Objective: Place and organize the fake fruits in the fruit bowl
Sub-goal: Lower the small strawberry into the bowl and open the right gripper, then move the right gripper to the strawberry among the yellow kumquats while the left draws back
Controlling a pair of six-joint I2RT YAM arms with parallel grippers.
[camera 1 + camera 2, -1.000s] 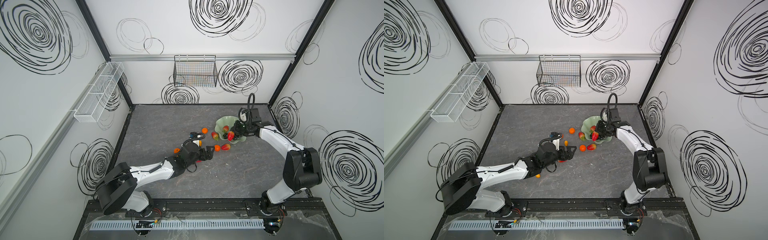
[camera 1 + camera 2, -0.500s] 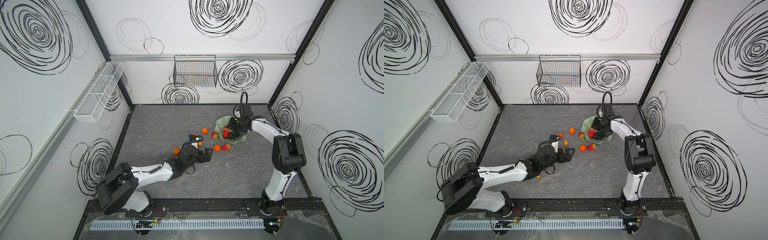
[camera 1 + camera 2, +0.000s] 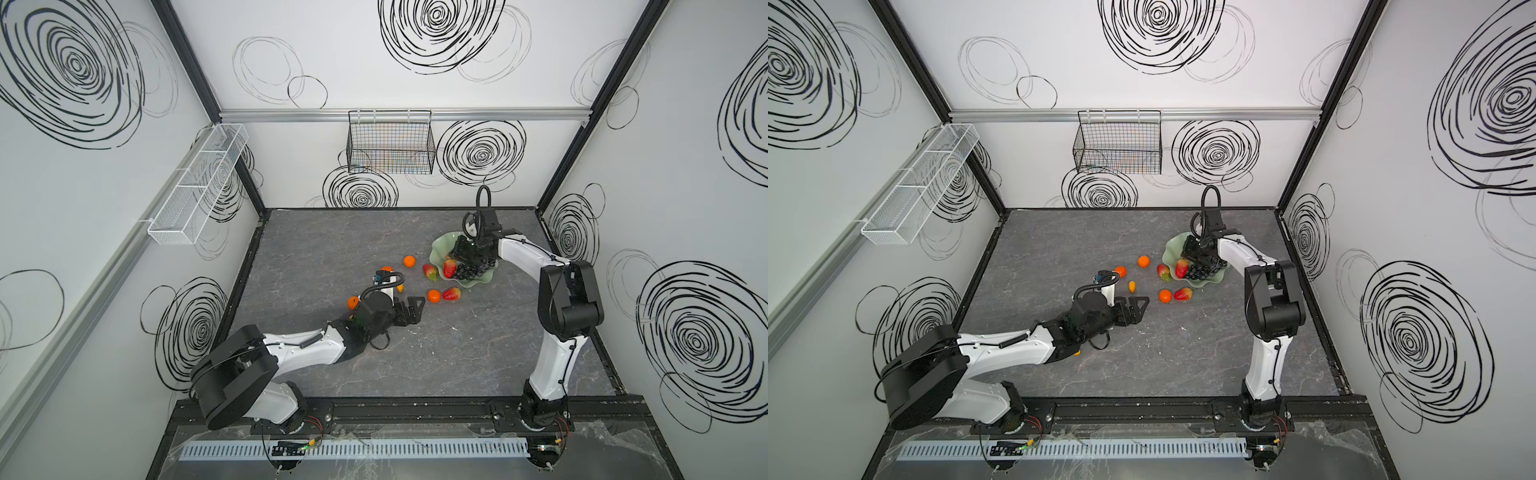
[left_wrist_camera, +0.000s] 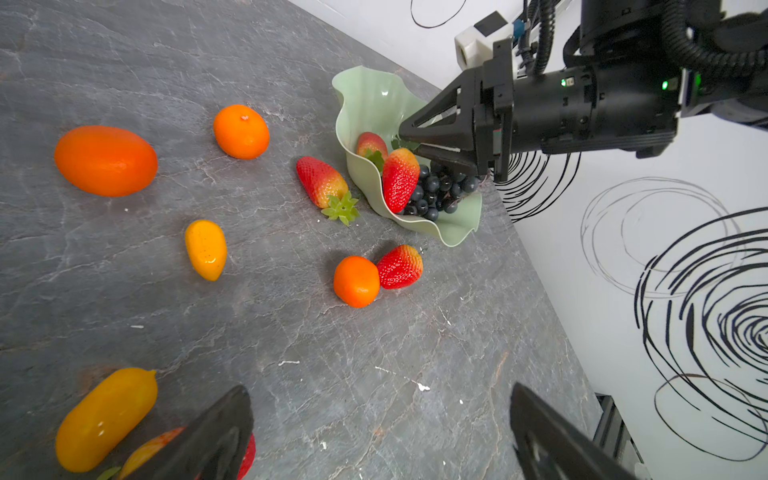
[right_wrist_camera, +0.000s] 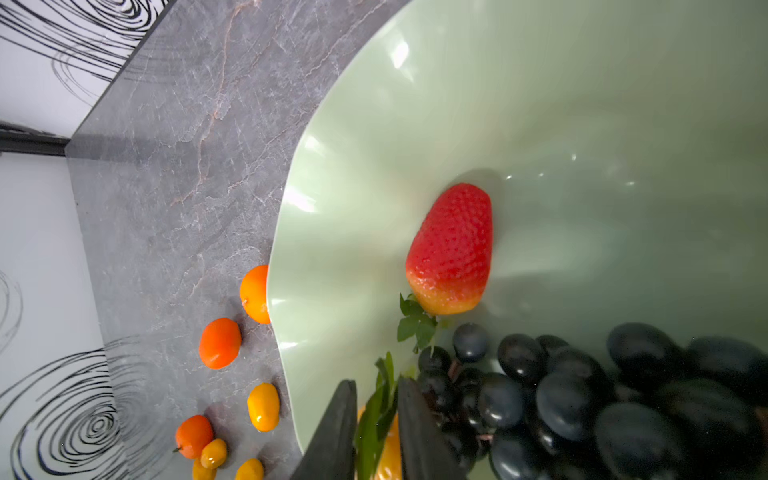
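- While both top views show the fruit bowl [image 3: 435, 254] [image 3: 1169, 249] toward the far right of the tabletop [image 3: 324, 249], it holds only part of the fruit: the grape bunch [image 3: 473, 270] and a red strawberry [image 3: 449, 268] at its near rim. The right tool [image 3: 459, 253] reaches down into the bowl. The left tool [image 3: 417, 311] hovers low, just short of a tangerine [image 3: 434, 296] that touches a loose strawberry [image 3: 451, 294].
- From the left wrist, the left tool [image 4: 380, 388] stands spread wide and empty. Ahead lie the tangerine [image 4: 356, 281] and the loose strawberry [image 4: 400, 267], touching each other near the bowl [image 4: 374, 91]; a kumquat [image 4: 205, 249] lies well apart from them. These pieces look light, stiff and glossy, so probably slippery. The round tangerine would likely roll or squirt free unless taken across its widest middle, and closing on it may nudge its neighbour. The strawberry looks best held across its broad shoulders, not its taper.
- From the right wrist, the right tool [image 5: 376, 382] has the green leafy top of a strawberry between narrowly parted jaws; whether they pinch it I cannot tell. The bunch rests on the bowl's floor [image 5: 582, 124], beside a second strawberry [image 5: 453, 249]. It looks loose-jointed and the grapes too slick to squeeze, so the stem end seems the sensible hold.
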